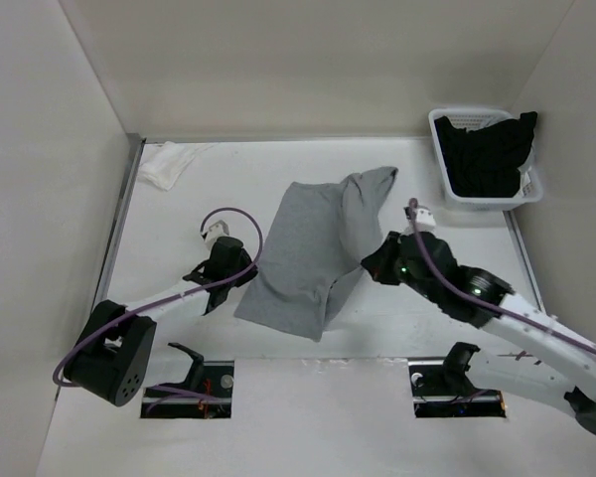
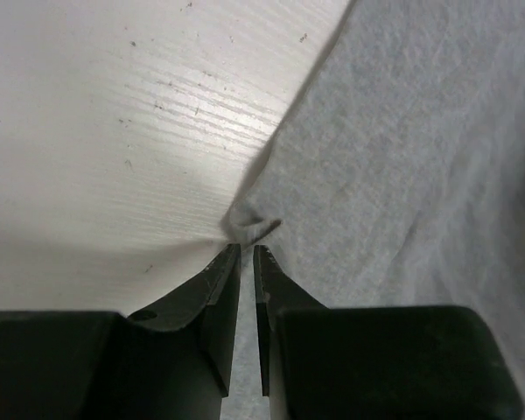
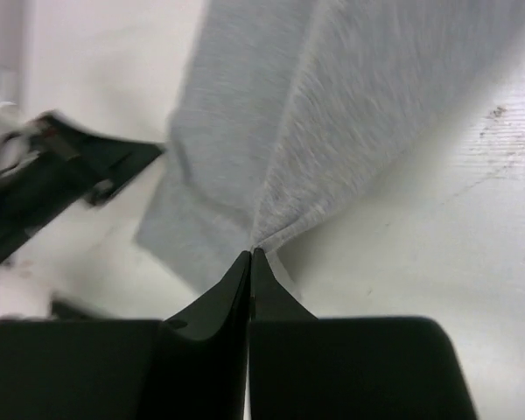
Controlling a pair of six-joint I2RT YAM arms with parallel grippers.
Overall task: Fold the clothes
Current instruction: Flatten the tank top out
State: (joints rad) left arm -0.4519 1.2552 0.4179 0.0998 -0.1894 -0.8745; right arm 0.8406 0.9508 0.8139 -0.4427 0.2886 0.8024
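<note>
Grey tank top: centre of frame in the top view, lying slantwise on the worktop.
Left end effector: narrow, tips still parted at a small pucker at the garment's left edge.
Right end effector: closed tight on gathered fabric at the right edge, with creases fanning out from it.
Why held so: the right edge is pinched and the left is about to be, probably so both arms can lift and fold together.

the tank top is heather-grey, the garment black, the basket white.
</note>
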